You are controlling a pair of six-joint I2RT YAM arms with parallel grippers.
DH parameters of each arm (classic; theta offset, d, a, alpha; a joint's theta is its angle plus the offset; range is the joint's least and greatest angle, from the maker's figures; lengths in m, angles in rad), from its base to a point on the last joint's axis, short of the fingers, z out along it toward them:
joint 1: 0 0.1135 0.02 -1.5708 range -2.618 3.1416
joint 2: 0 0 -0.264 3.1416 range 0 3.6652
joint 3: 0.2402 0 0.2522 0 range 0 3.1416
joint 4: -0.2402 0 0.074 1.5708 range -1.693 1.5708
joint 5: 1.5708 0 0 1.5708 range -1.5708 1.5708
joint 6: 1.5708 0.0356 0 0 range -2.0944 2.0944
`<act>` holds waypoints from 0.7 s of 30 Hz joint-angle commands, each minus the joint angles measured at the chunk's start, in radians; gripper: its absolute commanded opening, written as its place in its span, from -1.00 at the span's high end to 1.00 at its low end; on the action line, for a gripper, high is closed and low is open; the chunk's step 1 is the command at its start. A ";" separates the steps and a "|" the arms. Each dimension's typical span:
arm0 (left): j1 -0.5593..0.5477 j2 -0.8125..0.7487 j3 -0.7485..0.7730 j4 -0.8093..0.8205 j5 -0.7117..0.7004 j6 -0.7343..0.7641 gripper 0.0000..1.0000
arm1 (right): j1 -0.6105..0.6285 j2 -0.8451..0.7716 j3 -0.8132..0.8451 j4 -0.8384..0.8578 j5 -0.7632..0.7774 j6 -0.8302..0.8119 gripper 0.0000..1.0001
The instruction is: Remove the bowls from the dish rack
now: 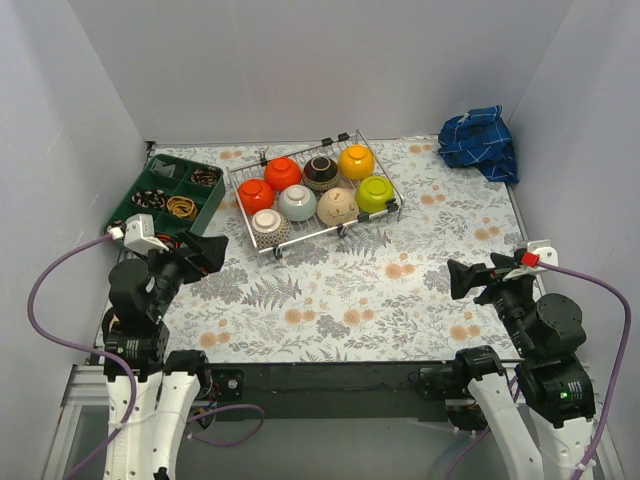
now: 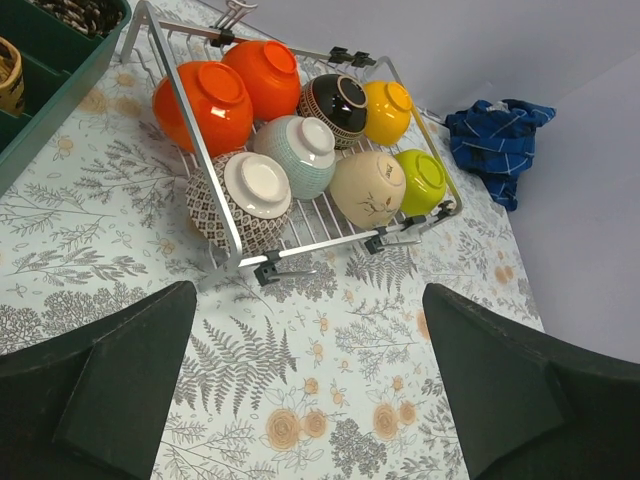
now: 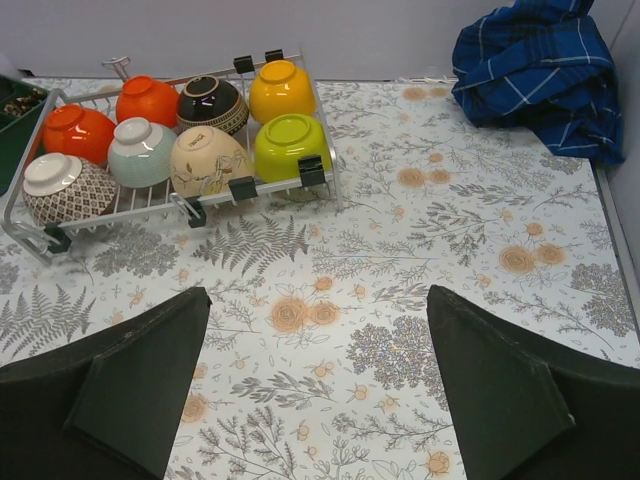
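The silver wire dish rack stands at the back middle of the table and holds several upturned bowls: two orange, a dark brown one, a yellow one, a lime one, a beige one, a pale green one and a patterned one. The rack also shows in the left wrist view and the right wrist view. My left gripper is open and empty, near the rack's front left corner. My right gripper is open and empty at the front right.
A green compartment tray with small items stands at the back left, next to the rack. A crumpled blue cloth lies at the back right corner. Grey walls close in the table on three sides.
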 commanded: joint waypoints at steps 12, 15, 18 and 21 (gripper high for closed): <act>0.007 0.177 -0.011 0.005 -0.036 -0.062 -0.97 | 0.009 0.036 -0.014 0.081 -0.221 0.028 -0.97; 0.005 0.249 0.006 -0.003 0.000 -0.090 -0.96 | 0.022 0.046 -0.040 0.113 -0.298 0.048 -0.97; 0.007 0.341 0.044 -0.027 0.012 -0.095 -0.96 | 0.044 0.063 -0.052 0.126 -0.327 0.069 -0.97; 0.007 0.440 0.080 -0.049 0.011 -0.081 -0.96 | 0.070 0.079 -0.049 0.124 -0.338 0.069 -0.97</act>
